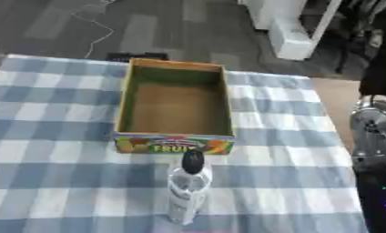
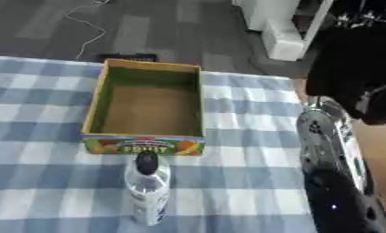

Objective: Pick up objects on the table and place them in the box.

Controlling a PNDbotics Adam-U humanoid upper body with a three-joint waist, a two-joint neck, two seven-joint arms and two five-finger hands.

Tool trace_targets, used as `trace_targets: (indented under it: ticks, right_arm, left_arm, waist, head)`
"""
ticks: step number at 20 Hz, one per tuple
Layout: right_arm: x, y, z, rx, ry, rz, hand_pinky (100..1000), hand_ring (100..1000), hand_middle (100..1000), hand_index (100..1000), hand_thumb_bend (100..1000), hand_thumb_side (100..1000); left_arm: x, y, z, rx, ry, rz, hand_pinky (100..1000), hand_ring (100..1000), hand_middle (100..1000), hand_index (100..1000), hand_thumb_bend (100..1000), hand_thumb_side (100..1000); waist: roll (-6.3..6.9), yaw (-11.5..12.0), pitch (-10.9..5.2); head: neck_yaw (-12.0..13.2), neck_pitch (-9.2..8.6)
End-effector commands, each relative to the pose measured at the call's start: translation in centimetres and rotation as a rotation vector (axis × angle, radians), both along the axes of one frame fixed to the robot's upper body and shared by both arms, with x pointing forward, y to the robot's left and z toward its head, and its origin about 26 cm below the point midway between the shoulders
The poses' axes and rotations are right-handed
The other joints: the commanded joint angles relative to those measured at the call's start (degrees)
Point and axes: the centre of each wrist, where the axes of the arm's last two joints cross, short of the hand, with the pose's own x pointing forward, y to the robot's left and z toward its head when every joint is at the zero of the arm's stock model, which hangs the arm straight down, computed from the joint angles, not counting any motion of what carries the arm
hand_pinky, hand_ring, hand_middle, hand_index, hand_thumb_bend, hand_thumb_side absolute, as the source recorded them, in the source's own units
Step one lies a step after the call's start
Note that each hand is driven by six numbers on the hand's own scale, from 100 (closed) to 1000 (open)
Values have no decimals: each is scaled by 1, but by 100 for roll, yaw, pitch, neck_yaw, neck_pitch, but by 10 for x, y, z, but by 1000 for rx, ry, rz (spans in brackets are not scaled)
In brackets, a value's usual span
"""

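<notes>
One right arm (image 2: 332, 150) at table edge, bottle (image 1: 188, 186) upright before box (image 1: 176, 102)

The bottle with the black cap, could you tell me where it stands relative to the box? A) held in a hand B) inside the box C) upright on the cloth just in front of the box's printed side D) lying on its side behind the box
C: the bottle stands upright on the checked cloth, just in front of the printed side of the box, whose inside shows only bare cardboard.
</notes>
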Motion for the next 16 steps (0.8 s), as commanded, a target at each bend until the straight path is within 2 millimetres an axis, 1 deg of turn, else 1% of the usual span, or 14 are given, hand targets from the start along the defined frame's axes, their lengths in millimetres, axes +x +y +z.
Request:
trace_targets:
  ticks: [1,2,5,6,9,11,14,15,16]
  right_arm:
    - [-4,-5,6,-14,-17,-8,609,617,723,739,100,775]
    - [-4,-5,6,-15,-14,-9,609,618,725,740,100,776]
    - [-4,-6,5,-30,1,-12,610,621,728,743,100,779]
    - [-4,-6,5,-33,6,-13,611,623,730,746,100,781]
    - [-4,-8,3,-68,34,-18,612,631,738,757,100,792]
    - [-4,-8,2,-107,60,-20,614,640,744,766,100,802]
    - [-4,-8,0,-195,103,-20,620,658,760,781,100,809]
    - [-5,-8,-1,-238,117,-20,626,674,774,789,100,801]
    - [-5,-9,-3,-284,127,-22,627,687,781,793,100,766]
  left_arm:
    - [-2,4,13,-13,-80,-12,498,595,653,737,100,816]
    - [-2,4,14,-14,-81,-12,498,595,652,737,100,816]
    - [-2,3,14,-19,-84,-15,499,596,652,737,100,816]
    - [-2,3,15,-21,-85,-15,499,596,652,737,100,816]
    - [-1,2,15,-24,-83,-19,499,596,652,737,100,816]
    - [-1,2,15,-26,-81,-22,499,596,652,737,100,816]
    - [-1,2,14,-27,-78,-24,498,595,652,737,100,816]
    - [-1,2,14,-26,-77,-24,498,595,652,737,100,816]
    - [-1,2,14,-26,-77,-23,497,594,652,738,100,815]
  waist:
    - [56,15,-89]
    - [57,18,-92]
    - [61,34,-108]
    - [62,39,-112]
    - [68,72,-134]
    - [73,101,-146]
    - [79,129,-155]
    - [78,135,-154]
    - [77,138,-153]
  head:
    - [66,47]
    - [86,76]
    - [175,270]
    - [188,310]
    - [260,548]
    - [299,656]
    - [331,738]
    - [317,744]
    - [301,747]
